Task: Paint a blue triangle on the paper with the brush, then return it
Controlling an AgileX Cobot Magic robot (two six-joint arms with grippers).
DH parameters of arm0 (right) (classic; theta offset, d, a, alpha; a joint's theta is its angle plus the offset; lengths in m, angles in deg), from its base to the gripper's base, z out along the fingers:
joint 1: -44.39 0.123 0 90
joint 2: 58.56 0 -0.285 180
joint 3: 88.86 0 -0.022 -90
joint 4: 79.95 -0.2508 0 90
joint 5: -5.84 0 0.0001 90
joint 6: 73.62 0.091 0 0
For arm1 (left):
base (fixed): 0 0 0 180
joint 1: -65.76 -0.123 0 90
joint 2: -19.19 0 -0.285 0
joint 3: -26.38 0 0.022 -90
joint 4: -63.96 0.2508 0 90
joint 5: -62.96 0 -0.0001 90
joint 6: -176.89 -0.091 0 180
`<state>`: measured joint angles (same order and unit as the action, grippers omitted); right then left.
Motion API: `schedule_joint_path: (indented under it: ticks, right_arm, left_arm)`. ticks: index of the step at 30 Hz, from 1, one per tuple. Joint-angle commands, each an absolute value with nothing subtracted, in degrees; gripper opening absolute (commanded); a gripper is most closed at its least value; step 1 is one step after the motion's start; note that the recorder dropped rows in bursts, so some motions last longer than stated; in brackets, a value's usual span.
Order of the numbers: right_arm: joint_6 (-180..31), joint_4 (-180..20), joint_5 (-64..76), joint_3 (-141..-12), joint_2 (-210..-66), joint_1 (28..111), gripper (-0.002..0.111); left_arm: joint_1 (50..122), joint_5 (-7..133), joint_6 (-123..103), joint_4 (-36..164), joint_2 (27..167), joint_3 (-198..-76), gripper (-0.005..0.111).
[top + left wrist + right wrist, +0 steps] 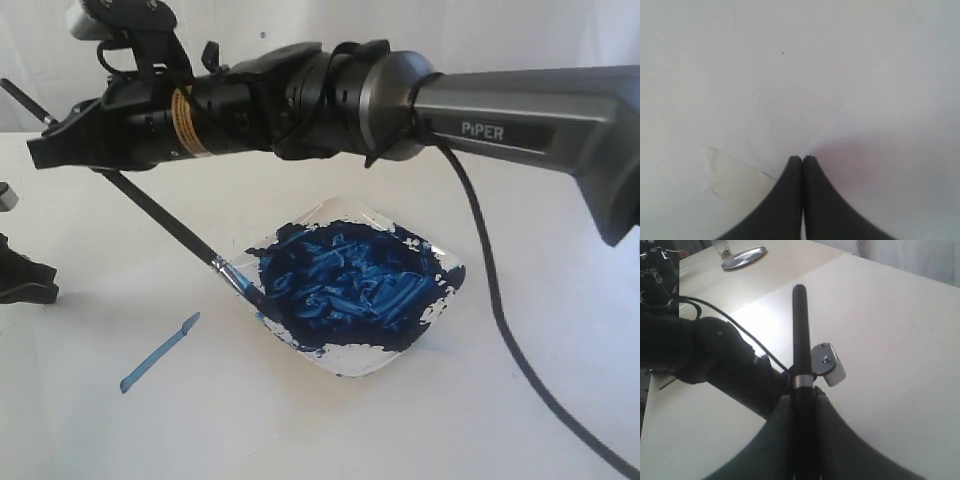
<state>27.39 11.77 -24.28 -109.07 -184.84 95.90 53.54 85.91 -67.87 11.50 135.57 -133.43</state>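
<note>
Above-left of the dish (352, 366), the right tool (45, 150) clamps the brush (160, 215); its tip meets the paint (340, 285).

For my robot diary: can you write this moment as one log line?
right tool: shut on brush; tip: at dish paint; blue triangle: one stroke; left tool: shut

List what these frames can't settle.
- Thin black-handled paintbrush tip: exterior view, merges with dark blue paint in the clear dish; contact unclear.
- Same tip: right wrist view, hidden behind the jaws.
- White paper sheet: exterior view, edges lost against white table.
- Left gripper: exterior view, cut by frame edge.
</note>
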Motion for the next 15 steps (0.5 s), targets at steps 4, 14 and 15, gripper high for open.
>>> schedule_joint_path:
  ticks: [4, 14, 15]
  right_arm:
    - [-3.6, -24.86, -35.94, -97.94, -186.24, 95.98, 0.0]
    - [-14.03, -42.55, -49.35, -96.21, -196.41, 95.74, 0.0]
    - [-14.63, -44.69, -51.31, -96.21, -197.58, 95.74, 0.0]
  left_arm:
    - [53.35, 86.77, -67.97, 10.44, 135.71, -133.14, 0.0]
    - [53.35, 87.0, -67.97, 10.44, 135.71, -133.14, 0.0]
    - [53.35, 87.0, -67.97, 10.44, 135.71, -133.14, 0.0]
